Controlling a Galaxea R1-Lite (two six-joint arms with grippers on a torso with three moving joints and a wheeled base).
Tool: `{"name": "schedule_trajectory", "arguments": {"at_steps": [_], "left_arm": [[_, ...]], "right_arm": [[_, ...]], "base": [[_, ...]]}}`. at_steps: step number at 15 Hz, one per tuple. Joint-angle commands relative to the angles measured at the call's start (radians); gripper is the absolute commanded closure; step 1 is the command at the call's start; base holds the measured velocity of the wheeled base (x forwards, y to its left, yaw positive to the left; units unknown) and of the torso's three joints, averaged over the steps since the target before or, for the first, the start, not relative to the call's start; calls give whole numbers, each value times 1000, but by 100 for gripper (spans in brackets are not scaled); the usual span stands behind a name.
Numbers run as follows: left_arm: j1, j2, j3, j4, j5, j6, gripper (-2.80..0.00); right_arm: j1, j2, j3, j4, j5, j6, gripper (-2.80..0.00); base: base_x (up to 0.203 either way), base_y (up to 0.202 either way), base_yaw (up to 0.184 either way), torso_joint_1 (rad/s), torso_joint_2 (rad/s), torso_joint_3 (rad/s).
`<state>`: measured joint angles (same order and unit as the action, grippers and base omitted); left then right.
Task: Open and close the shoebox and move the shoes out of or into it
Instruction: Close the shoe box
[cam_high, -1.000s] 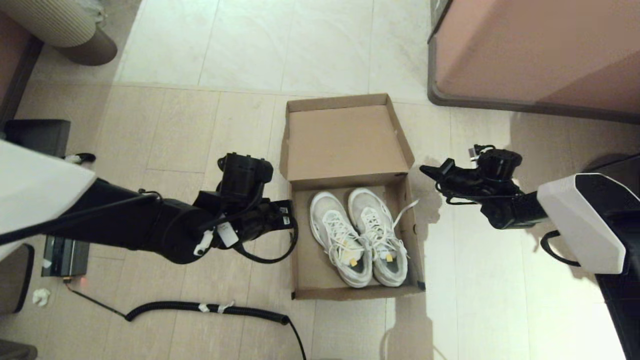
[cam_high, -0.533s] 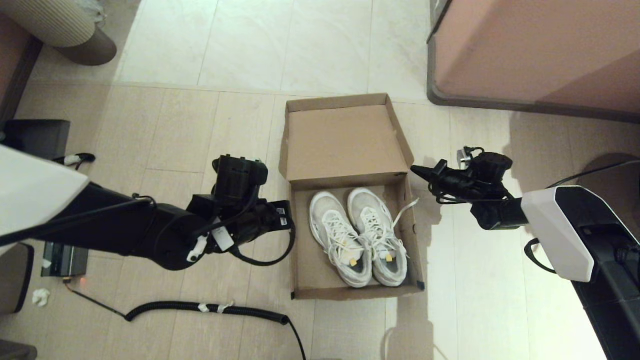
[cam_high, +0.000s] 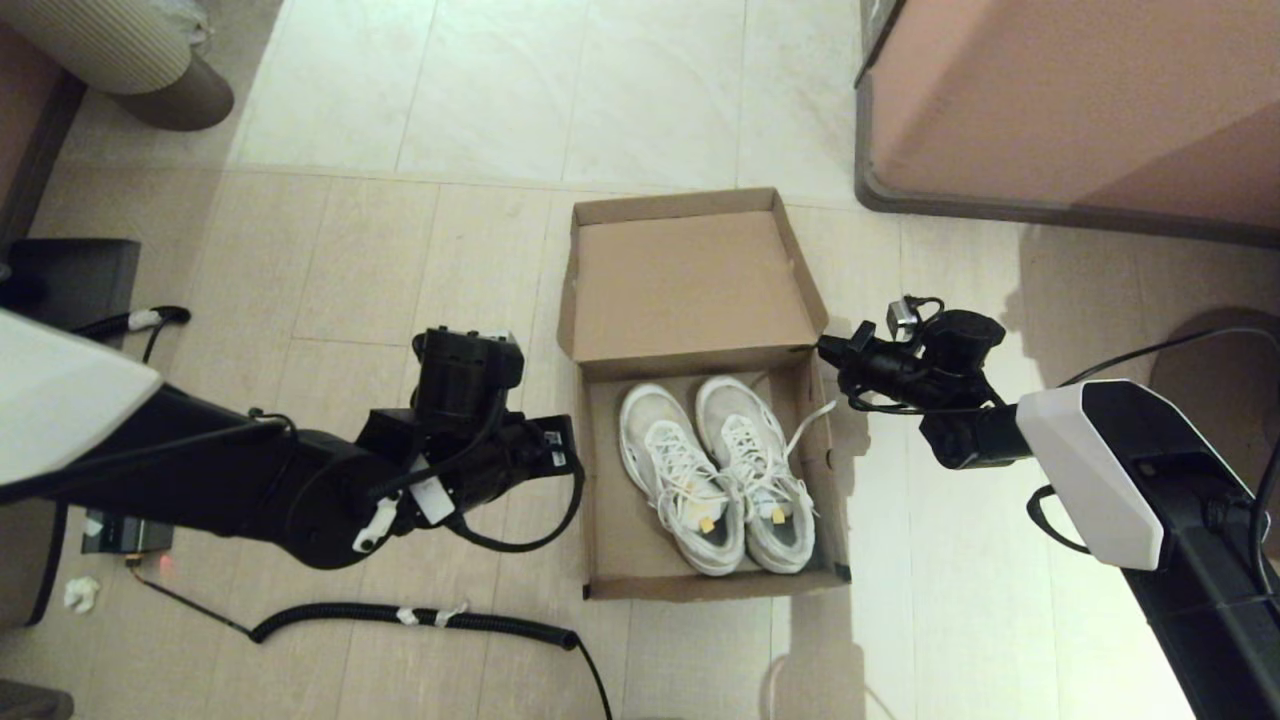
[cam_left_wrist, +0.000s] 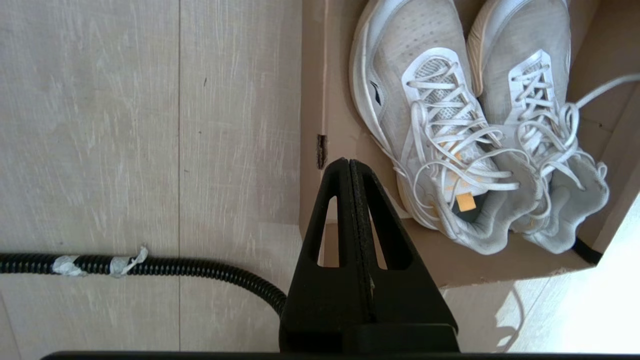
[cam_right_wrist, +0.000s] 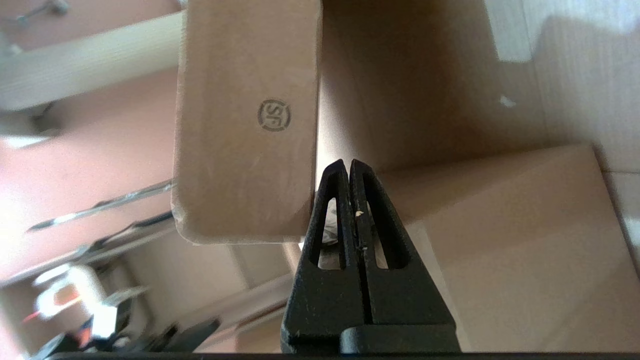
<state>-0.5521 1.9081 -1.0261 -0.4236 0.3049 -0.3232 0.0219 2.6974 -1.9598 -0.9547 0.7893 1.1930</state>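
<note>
The brown shoebox (cam_high: 606, 545) lies open on the floor, its lid (cam_high: 690, 285) tipped back on the far side. Both white sneakers (cam_high: 715, 475) lie side by side inside, toes toward the lid, one lace hanging over the right wall. My left gripper (cam_high: 562, 450) is shut and empty, hovering just outside the box's left wall (cam_left_wrist: 311, 150); the shoes (cam_left_wrist: 450, 130) show beyond its tip (cam_left_wrist: 346, 162). My right gripper (cam_high: 826, 347) is shut and empty, its tip (cam_right_wrist: 346, 164) at the lid's right side flap (cam_right_wrist: 245, 150), close to the hinge corner.
A coiled black cable (cam_high: 420, 615) runs across the floor near the box's front left corner. A large pinkish-brown cabinet (cam_high: 1070, 100) stands at the far right. A dark box (cam_high: 75, 275) and a small device (cam_high: 125, 520) sit at the left.
My right arm has moved left, bringing its shut tip from beside the box up to the lid's right flap. My left arm has drifted slightly left and toward the near side. Box and shoes have not moved.
</note>
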Motion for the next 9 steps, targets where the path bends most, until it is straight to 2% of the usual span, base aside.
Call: {"name": "schedule_trajectory", "arguments": {"at_steps": [1,5,9], "left_arm": [[0,-12,3,-1,2,-2,0],[0,-36,6,0,2,0,0],[0,-59,-3,1,2,3,0]], "right_arm": [[0,4,2,-14,36,22,0],[0,-3,18,-12,105,31,0],[0,-45,124,-6,131,26,0]], "base": [[0,0,0,0,0,0],[0,0,0,0,0,0],[0,0,0,0,0,0]]}}
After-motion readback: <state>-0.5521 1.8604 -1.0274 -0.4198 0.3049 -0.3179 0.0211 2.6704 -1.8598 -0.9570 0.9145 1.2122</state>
